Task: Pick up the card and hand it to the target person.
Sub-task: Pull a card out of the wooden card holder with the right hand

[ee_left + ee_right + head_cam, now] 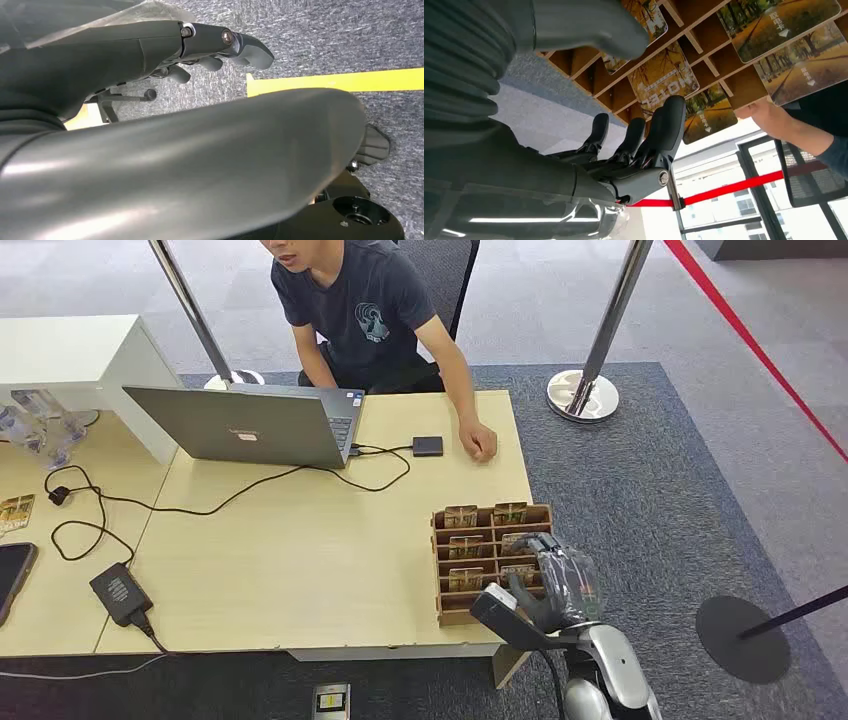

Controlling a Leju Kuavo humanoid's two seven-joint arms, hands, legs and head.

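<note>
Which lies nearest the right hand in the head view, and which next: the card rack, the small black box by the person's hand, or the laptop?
From the right hand:
1. Card rack, right at the hand, on the table's near right corner.
2. Small black box, farther back beside the person's hand.
3. Laptop, farthest, back and to the left.

Grey carpet (640,470), wooden desk (300,570), stanchions (585,390)

1 laptop (245,425), 1 wooden card rack (443,570), 6 cards (461,517), 1 person (365,315), 3 stanchion posts (583,395), 1 power adapter (120,593)
</note>
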